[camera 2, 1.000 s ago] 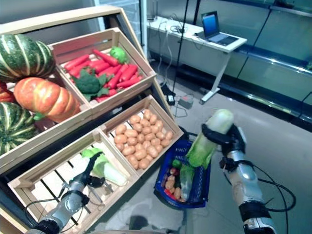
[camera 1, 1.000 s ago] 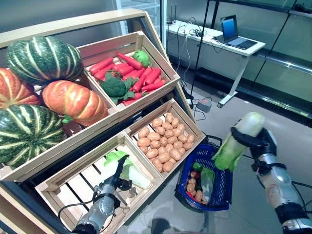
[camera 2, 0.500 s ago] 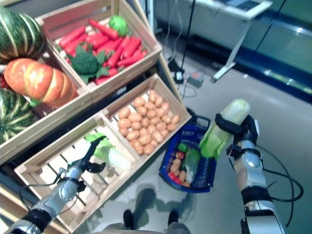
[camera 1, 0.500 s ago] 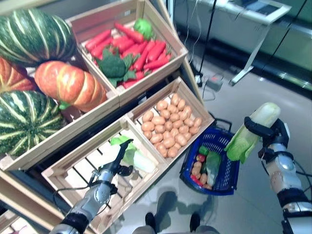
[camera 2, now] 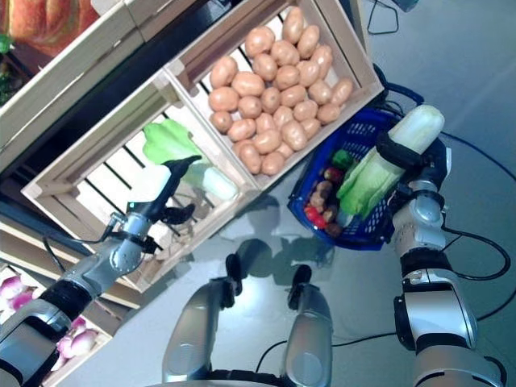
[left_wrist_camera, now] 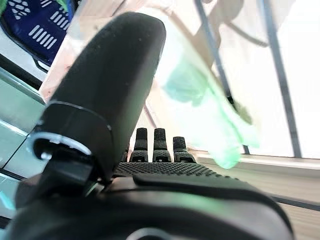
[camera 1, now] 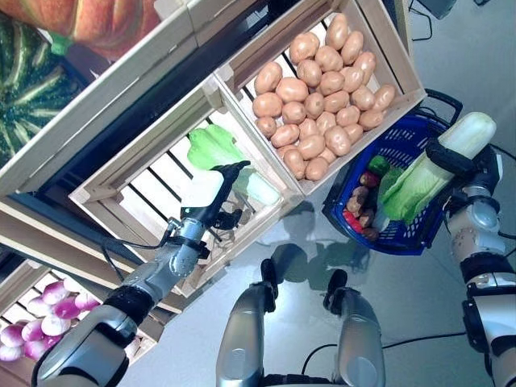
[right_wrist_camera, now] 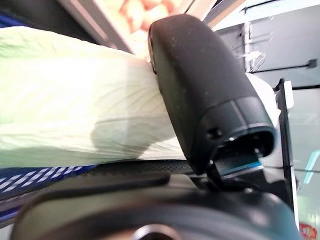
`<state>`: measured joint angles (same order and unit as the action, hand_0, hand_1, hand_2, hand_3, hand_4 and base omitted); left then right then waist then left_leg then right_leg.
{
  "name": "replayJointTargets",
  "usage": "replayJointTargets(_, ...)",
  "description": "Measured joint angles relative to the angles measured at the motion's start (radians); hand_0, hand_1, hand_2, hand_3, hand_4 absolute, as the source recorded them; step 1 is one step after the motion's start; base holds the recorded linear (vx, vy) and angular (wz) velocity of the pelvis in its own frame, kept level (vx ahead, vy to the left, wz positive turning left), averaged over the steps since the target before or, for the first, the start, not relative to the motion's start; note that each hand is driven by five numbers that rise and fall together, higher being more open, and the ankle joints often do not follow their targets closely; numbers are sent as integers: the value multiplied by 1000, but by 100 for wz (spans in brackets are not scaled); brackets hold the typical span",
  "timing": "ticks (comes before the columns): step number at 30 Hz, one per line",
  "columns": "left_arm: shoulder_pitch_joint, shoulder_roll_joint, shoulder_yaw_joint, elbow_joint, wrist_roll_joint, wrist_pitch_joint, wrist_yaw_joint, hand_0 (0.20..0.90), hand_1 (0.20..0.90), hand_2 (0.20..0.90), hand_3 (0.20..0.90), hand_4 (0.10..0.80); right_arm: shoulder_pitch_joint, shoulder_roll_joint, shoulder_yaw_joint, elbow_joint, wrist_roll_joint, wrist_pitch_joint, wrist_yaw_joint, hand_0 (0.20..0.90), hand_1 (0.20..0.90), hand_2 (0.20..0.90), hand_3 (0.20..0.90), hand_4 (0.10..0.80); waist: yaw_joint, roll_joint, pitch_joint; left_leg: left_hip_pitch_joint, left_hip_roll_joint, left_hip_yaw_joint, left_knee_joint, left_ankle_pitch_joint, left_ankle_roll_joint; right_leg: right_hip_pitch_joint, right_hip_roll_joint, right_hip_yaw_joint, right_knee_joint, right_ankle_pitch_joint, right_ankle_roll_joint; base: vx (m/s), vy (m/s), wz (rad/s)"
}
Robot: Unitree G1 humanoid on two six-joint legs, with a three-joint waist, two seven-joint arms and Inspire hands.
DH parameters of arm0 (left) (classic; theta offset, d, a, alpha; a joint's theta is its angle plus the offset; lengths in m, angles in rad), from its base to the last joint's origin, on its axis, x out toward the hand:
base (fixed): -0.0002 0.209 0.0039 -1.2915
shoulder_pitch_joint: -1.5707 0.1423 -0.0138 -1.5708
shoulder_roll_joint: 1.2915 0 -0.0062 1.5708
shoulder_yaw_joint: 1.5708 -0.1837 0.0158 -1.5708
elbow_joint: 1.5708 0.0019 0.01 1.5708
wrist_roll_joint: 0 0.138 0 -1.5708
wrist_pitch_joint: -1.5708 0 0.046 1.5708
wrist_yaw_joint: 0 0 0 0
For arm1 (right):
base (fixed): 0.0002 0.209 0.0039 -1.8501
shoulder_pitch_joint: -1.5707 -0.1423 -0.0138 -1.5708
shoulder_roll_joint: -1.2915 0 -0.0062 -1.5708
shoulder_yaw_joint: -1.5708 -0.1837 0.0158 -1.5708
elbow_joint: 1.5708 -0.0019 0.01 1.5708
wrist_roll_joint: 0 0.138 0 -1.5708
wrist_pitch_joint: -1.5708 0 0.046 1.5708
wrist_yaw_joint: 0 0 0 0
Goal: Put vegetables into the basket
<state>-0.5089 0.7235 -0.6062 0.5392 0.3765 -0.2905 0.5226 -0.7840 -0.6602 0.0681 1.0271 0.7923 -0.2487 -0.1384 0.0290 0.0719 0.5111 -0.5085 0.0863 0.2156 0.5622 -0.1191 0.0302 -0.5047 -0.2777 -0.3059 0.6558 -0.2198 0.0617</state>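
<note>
My right hand is shut on a long pale green cabbage and holds it tilted, leafy end down, just above the right side of the blue basket on the floor. The right wrist view shows my thumb pressed over the cabbage. The basket holds small red and brown vegetables and a green leafy one. My left hand is open inside the lower left crate, its fingers straight beside a green and white cabbage lying there, which also shows in the left wrist view.
The wooden stand slopes toward me. A crate of potatoes stands between the left crate and the basket. The basket's black handle sticks up at its far end. Grey floor lies in front of the stand.
The camera has tilted down, so the whole picture has shifted. My right hand still holds the cabbage, now lower and over the basket. My left hand stays in the crate.
</note>
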Motion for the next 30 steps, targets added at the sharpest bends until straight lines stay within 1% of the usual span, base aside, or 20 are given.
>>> replayJointTargets(2,0,16,0,0,-1,0,21,900,900,900,900,800,-16,-4,0,29,0,0,-4,300,300,300,300,400,-4,1,3,-65,0,-10,83,-31,8,-61,-24,11,85,-35,-9,-81,42,10)
replayJointTargets(3,1,17,0,0,-4,0,35,900,900,900,900,800,-17,-6,7,34,0,0,-11,300,300,300,300,400,-6,1,6,-93,1,-13,126,-47,11,-87,-35,18,127,-51,-9,-64,37,8)
replayJointTargets(4,1,17,-1,0,-9,0,41,900,900,900,900,800,-17,-8,11,34,0,0,-15,300,300,300,300,400,-7,1,11,-104,2,-13,146,-57,9,-101,-40,25,148,-58,-10,-80,38,4)
replayJointTargets(5,2,18,-5,-1,-17,0,47,900,900,900,900,800,-17,-8,21,36,0,0,-18,300,300,300,300,400,-6,2,13,-126,4,-12,172,-65,13,-124,-46,30,175,-64,-10,-73,38,0)
replayJointTargets(6,2,18,-7,-1,-19,0,53,900,900,900,900,800,-17,-8,25,36,1,1,-18,564,564,564,564,576,-5,3,13,-142,4,-11,189,-66,14,-141,-49,35,191,-66,-11,-64,47,0)
replayJointTargets(7,1,22,-10,-8,-21,0,61,900,900,900,900,800,-19,-8,26,37,2,2,-18,900,900,900,900,800,-6,3,14,-157,4,-11,206,-72,18,-157,-55,41,210,-71,-13,-39,43,3)
replayJointTargets(9,1,23,-14,-22,-20,-1,80,900,900,900,900,800,-23,-9,26,37,5,2,-19,900,900,900,900,800,-6,3,14,-177,0,-9,224,-74,18,-184,-62,51,236,-76,-13,-58,36,2)
replayJointTargets(10,-1,24,-16,-33,-19,-2,91,900,900,900,900,800,-30,-10,26,38,4,2,-18,900,900,900,900,800,-7,4,14,-188,-1,-4,235,-77,23,-200,-68,57,251,-80,-13,-66,47,-2)
replayJointTargets(13,-1,23,-17,-52,-15,-2,120,900,900,900,900,800,-46,-10,26,49,5,2,-18,900,900,900,900,800,-10,6,14,-198,-1,5,240,-77,23,-221,-73,69,262,-80,-14,-17,48,-6)
replayJointTargets(15,-2,24,-17,-59,-14,-1,134,900,900,900,900,800,-49,-10,26,64,6,2,-9,900,900,900,900,800,-11,6,14,-196,-1,7,238,-74,18,-221,-72,71,262,-80,-14,-10,26,-5)
replayJointTargets(19,-22,26,-17,-59,-12,0,162,900,900,900,900,800,-54,-14,26,72,51,2,32,900,900,900,900,800,-11,7,14,-193,0,9,235,-73,18,-221,-67,71,259,-82,-17,-7,1,-3)
replayJointTargets(21,-38,30,-19,-58,7,1,170,900,900,900,900,800,-59,-14,27,72,82,3,64,900,900,900,900,800,-10,7,14,-194,4,9,237,-74,15,-222,-60,72,256,-79,-14,-17,6,-6)
replayJointTargets(22,-44,31,-19,-57,9,3,170,900,900,900,900,800,-60,-14,27,72,82,4,69,900,900,900,900,800,-8,7,14,-194,7,10,236,-75,14,-222,-58,73,254,-81,-17,9,14,-5)
replayJointTargets(23,-52,33,-19,-57,13,8,171,900,900,900,900,800,-60,-14,27,72,82,5,77,900,900,900,900,800,-8,7,14,-193,9,10,235,-74,13,-222,-55,73,253,-78,-13,31,20,-6)
replayJointTargets(24,-64,34,-19,-56,15,27,177,900,900,900,900,800,-62,-14,28,72,82,5,82,900,900,900,900,800,-8,7,14,-192,16,12,233,-75,13,-222,-51,74,249,-78,-13,-19,23,-7)
replayJointTargets(27,-101,39,-27,-24,38,70,191,900,900,900,900,800,-65,-14,35,72,82,5,84,900,900,900,900,800,-11,7,14,-191,22,12,233,-77,8,-220,-40,75,244,-79,-17,17,17,-8)
replayJointTargets(30,-155,52,-70,26,87,114,195,900,900,900,900,800,-66,-16,35,72,82,4,84,900,900,900,900,800,-14,7,14,-188,28,14,233,-80,6,-219,-34,76,242,-78,-16,9,21,-5)
